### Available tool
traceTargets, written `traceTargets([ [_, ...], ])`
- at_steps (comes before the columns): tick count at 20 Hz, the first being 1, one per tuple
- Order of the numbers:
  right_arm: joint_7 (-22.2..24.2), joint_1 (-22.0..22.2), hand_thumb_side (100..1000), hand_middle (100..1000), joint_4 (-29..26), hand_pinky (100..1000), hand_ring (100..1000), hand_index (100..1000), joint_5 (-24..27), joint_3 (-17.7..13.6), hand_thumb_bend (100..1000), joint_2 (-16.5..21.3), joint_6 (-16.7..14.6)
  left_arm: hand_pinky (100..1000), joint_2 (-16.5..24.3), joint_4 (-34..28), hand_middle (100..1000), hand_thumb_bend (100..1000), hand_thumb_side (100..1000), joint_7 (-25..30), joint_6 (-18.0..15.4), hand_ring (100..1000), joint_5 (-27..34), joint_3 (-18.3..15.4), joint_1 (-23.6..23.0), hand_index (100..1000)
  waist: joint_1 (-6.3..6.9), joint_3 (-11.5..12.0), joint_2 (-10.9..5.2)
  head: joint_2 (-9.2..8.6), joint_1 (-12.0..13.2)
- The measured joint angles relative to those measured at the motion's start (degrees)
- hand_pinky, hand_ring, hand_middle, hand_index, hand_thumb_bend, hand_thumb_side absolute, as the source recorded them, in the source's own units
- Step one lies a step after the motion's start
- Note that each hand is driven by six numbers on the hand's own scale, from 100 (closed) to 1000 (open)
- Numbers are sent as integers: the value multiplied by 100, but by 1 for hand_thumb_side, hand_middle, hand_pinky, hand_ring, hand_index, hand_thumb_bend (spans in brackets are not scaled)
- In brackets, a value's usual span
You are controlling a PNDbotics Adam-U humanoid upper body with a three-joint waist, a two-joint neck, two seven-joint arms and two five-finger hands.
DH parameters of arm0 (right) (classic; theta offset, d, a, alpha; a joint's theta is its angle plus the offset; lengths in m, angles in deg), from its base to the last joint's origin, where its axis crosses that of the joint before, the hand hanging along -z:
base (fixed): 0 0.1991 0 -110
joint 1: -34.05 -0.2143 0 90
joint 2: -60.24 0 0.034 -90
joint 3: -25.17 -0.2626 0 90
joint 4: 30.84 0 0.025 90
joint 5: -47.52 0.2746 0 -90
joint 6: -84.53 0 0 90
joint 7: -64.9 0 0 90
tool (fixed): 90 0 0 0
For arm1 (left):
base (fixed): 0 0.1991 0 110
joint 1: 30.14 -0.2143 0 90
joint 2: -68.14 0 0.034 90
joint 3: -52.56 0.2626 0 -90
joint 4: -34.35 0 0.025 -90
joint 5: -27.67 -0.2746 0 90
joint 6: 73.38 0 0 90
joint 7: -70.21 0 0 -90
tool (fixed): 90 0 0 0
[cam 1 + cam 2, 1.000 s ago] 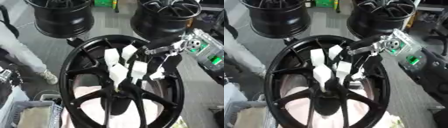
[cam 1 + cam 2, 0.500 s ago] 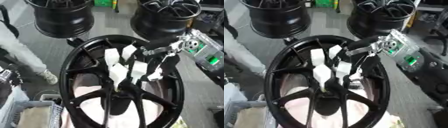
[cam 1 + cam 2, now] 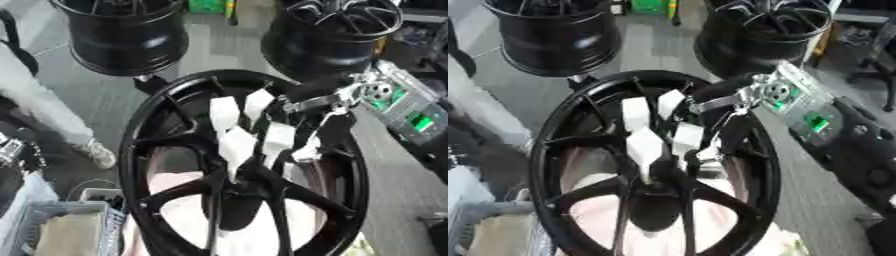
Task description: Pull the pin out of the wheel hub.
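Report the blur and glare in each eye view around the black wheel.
Left eye view: soft overall, the black spoked wheel hub and its white cube-headed pins smeared. Right eye view: similar softness; the right hand stands out against dark spokes, fingers readable; pale glare on the grey floor.

Nothing readable from here, honestly. The white cube-headed pins stuck in the black wheel (image 3: 157, 130) look blank, and the green lit spots (image 3: 814, 121) on the robot's arm are just blurs, no letters or numbers
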Motion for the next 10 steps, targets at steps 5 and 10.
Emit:
traceTargets([
  [5,-8,-1,518,699,-3,592,619,862,-126,-25,189,0,-25,699,0,0,656,100,855,0,0,719,0,0,0,761,0,-1,0,0,0],
  [10,-52,-1,513,638,-24,538,566,822,-265,-40,176,0,-67,700,0,0,656,100,856,-1,1,719,0,0,0,761,-1,-4,0,0,0],
])
